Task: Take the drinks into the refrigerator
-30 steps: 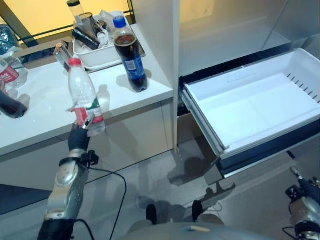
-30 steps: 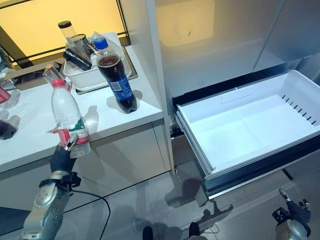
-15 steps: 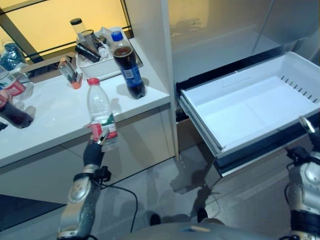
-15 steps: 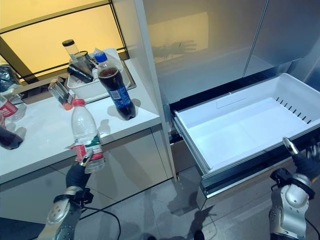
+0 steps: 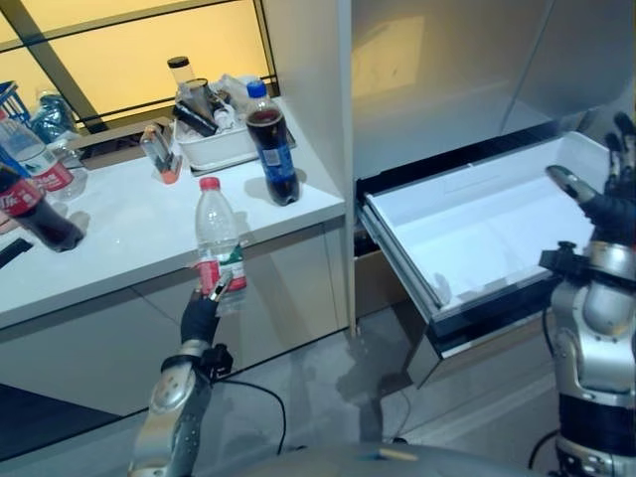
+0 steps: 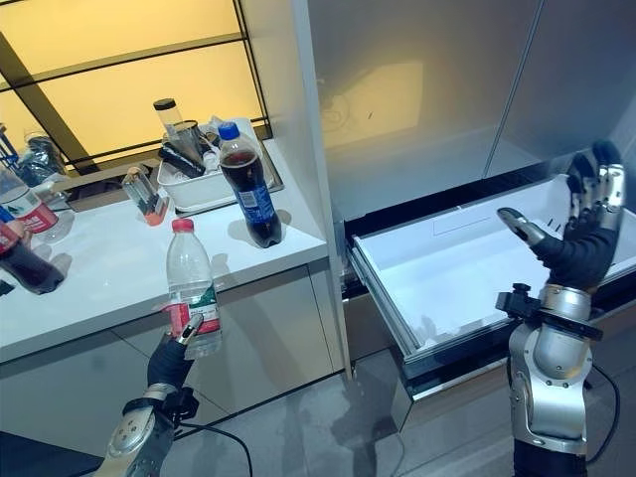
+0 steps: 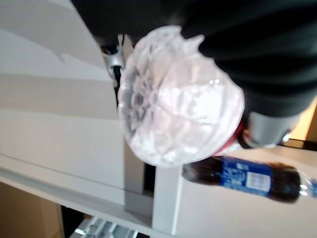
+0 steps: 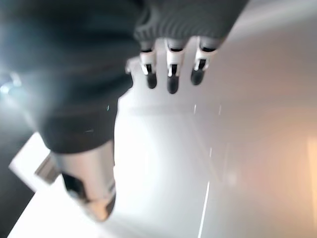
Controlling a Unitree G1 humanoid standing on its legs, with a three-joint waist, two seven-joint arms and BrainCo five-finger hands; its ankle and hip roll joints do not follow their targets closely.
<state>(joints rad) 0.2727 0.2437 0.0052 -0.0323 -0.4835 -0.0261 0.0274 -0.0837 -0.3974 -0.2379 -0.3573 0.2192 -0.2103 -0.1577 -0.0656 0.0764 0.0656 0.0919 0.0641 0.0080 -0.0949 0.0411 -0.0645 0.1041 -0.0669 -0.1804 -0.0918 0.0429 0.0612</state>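
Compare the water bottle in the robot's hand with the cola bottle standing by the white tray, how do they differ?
The water bottle is clear with a red cap and red label; the cola bottle is dark with a blue cap and blue label. The water bottle is held off the counter by the left hand, its fingers curled round its base; the cola bottle stands free on the white counter. Both are upright and capped.

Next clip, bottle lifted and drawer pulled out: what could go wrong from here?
The left hand grips the clear water bottle only at its base, so the tall upright bottle may tip or slip during the carry. The white cabinet post stands between the bottle and the open drawer; a sideways swing might strike it. The raised, open right hand hangs over the drawer and may block the drop.
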